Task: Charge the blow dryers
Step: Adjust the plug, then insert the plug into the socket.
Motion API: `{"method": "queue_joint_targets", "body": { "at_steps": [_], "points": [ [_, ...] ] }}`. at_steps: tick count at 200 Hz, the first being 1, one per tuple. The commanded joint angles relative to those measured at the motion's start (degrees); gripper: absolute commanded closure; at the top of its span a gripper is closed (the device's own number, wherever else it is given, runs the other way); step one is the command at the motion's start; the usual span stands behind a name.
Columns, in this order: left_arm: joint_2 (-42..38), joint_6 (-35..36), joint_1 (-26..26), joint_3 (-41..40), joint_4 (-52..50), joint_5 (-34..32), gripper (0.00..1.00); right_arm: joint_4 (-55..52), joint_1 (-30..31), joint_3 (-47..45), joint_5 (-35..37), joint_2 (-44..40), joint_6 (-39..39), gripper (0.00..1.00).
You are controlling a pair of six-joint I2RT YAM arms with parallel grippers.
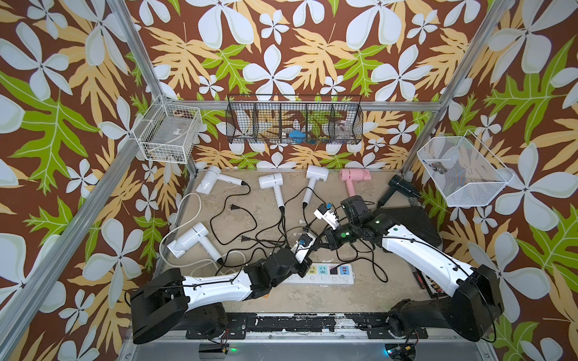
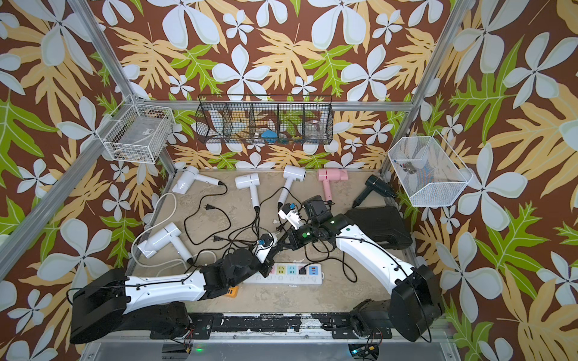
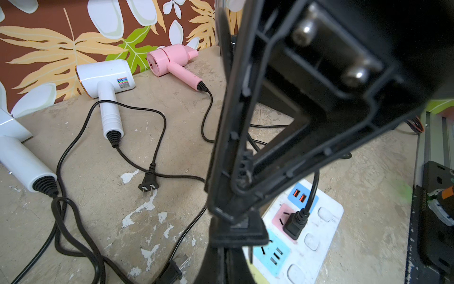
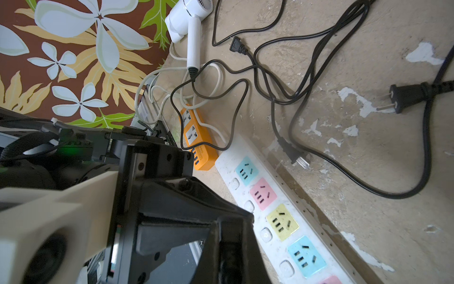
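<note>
Arms reach in from the two near corners of the table (image 1: 312, 297) and meet over its middle, just beyond the white power strip (image 1: 347, 279). The left arm is bent sharply at the elbow, its forearm angled toward the far right corner. The right arm rises from its base, bends at the elbow by the near right corner and turns its wrist back toward the left edge.

The left hand (image 3: 234, 220) is closed, fingers pressed together near the strip. The right hand (image 1: 325, 241) is closed too, its tip right beside the left one among the tangled cords (image 1: 281, 233). Whether either pinches a cord or plug cannot be told.

Five blow dryers (image 1: 272, 183) lie along the far edge: three white, then a pink dryer (image 1: 355, 176) and a black dryer (image 1: 400, 186) in the far right corner. A sixth white dryer (image 1: 190, 239) lies near the left edge. One black plug (image 3: 293, 223) sits in the strip's pink socket, and a loose plug (image 3: 147, 184) lies on the table.
</note>
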Motion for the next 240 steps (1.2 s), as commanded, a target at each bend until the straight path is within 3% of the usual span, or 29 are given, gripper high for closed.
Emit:
{"method": "queue_joint_targets", "body": {
  "at_steps": [1,47,99,137,169,206,240],
  "points": [
    [-0.17,-0.29,-0.05,0.39,1.04,-0.62,0.96,-1.11,0.09,0.68,0.39,0.03,-1.65,1.00],
    [-1.08,-1.48,-0.01,-0.25,1.75,-0.78,0.48,-0.85,0.11,1.78,7.70,-1.49,-3.23,1.00],
    [-3.20,-2.88,-0.01,-1.80,3.26,-3.04,0.19,1.37,0.22,2.11,18.72,-3.49,-3.69,1.00],
    [-5.23,-4.38,0.12,-2.97,4.18,-4.56,0.07,9.94,1.36,-4.36,21.29,-8.65,-12.01,1.00],
    [-5.90,-6.52,1.60,-3.28,3.98,-3.82,0.03,19.84,1.49,-12.98,25.23,-16.09,-22.16,1.00],
    [-7.28,-11.77,7.61,-4.42,4.04,2.19,0.02,18.25,1.58,-14.85,20.77,-16.07,-33.23,1.00],
    [-7.22,-14.71,10.59,-4.78,3.52,2.81,0.00,14.40,4.46,-16.57,20.55,-14.87,-43.28,1.00]
  ]
}}
